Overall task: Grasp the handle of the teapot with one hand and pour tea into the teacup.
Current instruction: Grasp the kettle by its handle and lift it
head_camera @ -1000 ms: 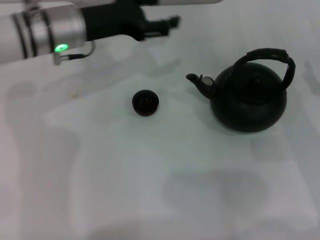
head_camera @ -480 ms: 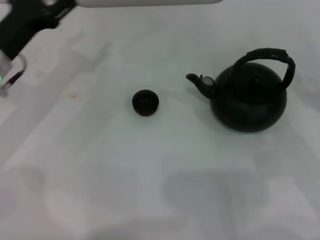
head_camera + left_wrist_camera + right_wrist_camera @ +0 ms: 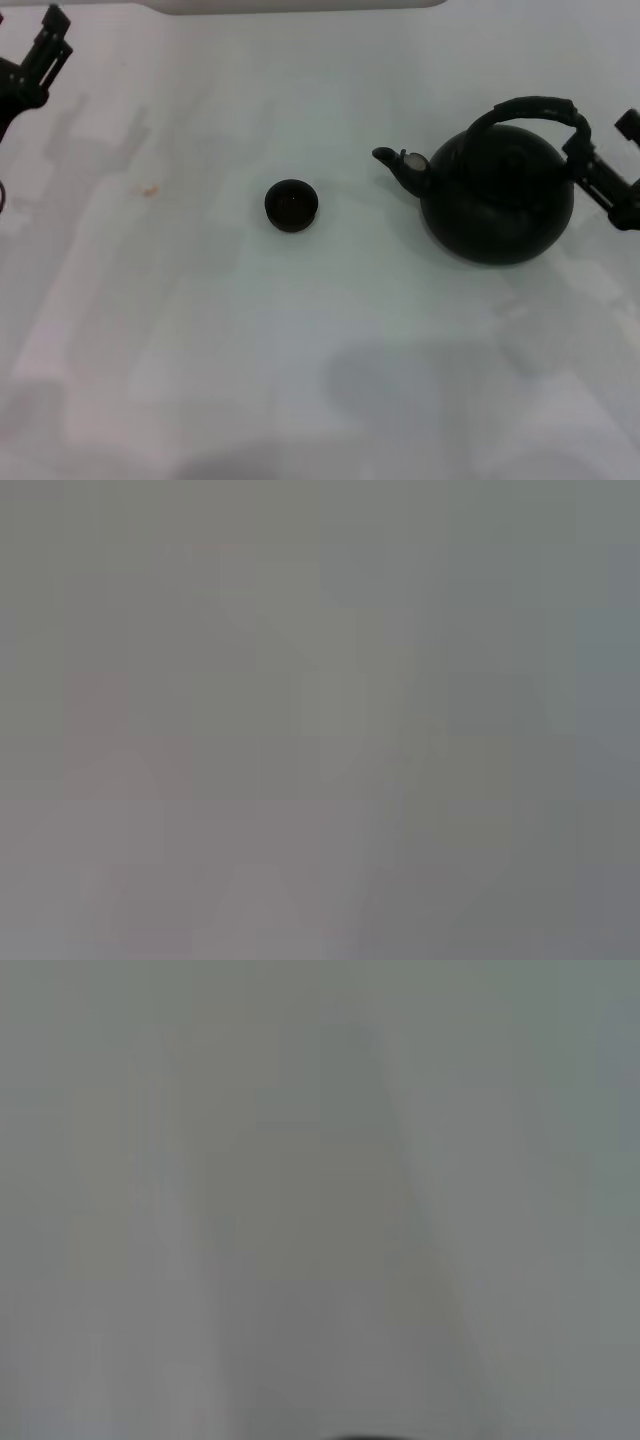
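The right wrist view shows only a pale grey surface with faint, soft-edged darker bands running across it. A thin dark sliver sits at one edge; what it is cannot be told.

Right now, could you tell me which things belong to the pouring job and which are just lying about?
Job: teapot, its handle, teacup, right pincer beside the handle.
Lying about: left pincer far off at the table edge; small reddish stain.
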Robot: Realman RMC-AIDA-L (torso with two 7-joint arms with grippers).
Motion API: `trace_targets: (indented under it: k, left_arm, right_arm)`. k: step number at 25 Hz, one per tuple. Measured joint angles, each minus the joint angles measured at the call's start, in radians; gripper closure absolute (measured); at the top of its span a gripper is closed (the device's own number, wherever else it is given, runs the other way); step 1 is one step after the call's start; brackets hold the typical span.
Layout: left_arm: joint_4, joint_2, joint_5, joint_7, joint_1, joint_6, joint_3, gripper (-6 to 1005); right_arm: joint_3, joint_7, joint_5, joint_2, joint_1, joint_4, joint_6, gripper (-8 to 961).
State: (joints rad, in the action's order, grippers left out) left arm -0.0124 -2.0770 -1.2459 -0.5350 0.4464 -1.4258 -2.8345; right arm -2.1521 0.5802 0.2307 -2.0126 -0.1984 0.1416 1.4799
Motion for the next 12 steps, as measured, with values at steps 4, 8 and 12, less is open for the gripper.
trace_targets:
  k: [4, 8, 12]
  left_arm:
    - [0.007, 0.0, -0.006, 0.002, -0.006, 0.002, 0.002, 164]
    - [0.018, -0.001, -0.011, 0.002, -0.01, 0.006, 0.003, 164]
    - [0.022, -0.001, -0.014, 0.003, -0.019, 0.007, 0.003, 164]
  right_arm:
    - [-0.001, 0.0, -0.001, -0.001, -0.004, 0.009, -0.036, 99]
    - [0.005, -0.001, 0.007, -0.004, -0.011, 0.024, -0.099, 101]
    - [0.008, 0.0, 0.011, -0.005, -0.019, 0.03, -0.131, 118]
